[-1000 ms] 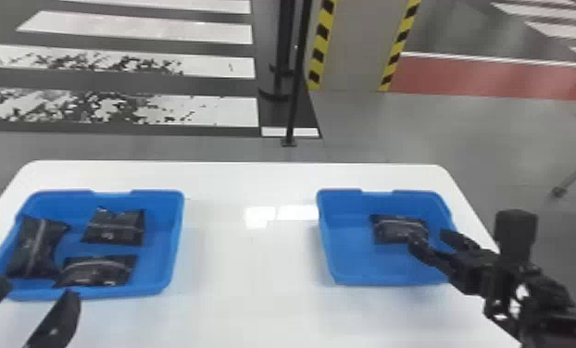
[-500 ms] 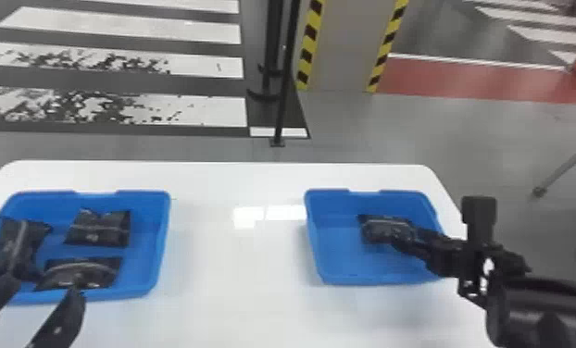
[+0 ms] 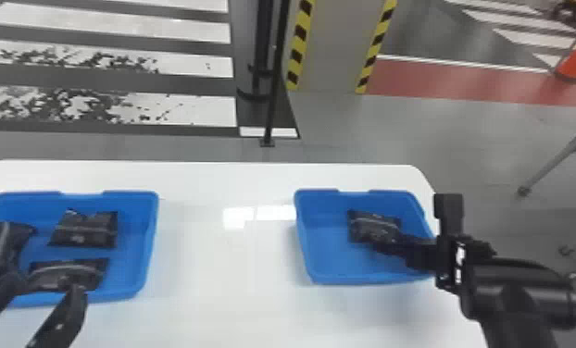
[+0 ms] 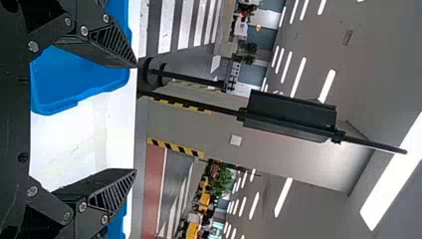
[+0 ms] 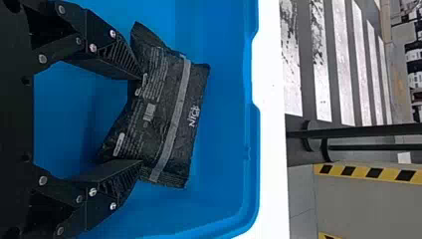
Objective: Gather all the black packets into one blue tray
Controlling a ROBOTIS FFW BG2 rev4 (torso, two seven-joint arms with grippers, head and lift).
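The black packet [image 5: 159, 109] lay in the right blue tray [image 3: 319, 273], a soft, crinkled pouch with a slightly shiny skin, crimped ends and a pale grey band across it. The two flat fingers of the right gripper [image 3: 384, 243] were set wide, one tip at either end of the pouch; the right wrist view showed their ribbed, wedge-shaped sides and plenty of blue between them. Whether the tips pressed on the wrapping, I could not tell.

The tray was smooth plastic, with rounded corners and a shallow notch in its far rim. Its twin, the left blue tray [image 3: 150, 240], held three more black packets: a long one [image 3: 2, 240] at the left, a squarish one [image 3: 85, 229] at the far side and a puckered one [image 3: 67, 273] nearer the front rim. Over that front rim hung the left gripper [image 3: 44, 284], its tapering fingers spread well apart.

Both trays sat on a glossy white table [image 3: 217, 287] with rounded corners. Beyond it stood a thin black pole [image 3: 275, 78] on a small square foot, a grey pillar [image 3: 333, 46] edged in yellow-and-black stripes, and a flaking painted crosswalk [image 3: 185, 108].
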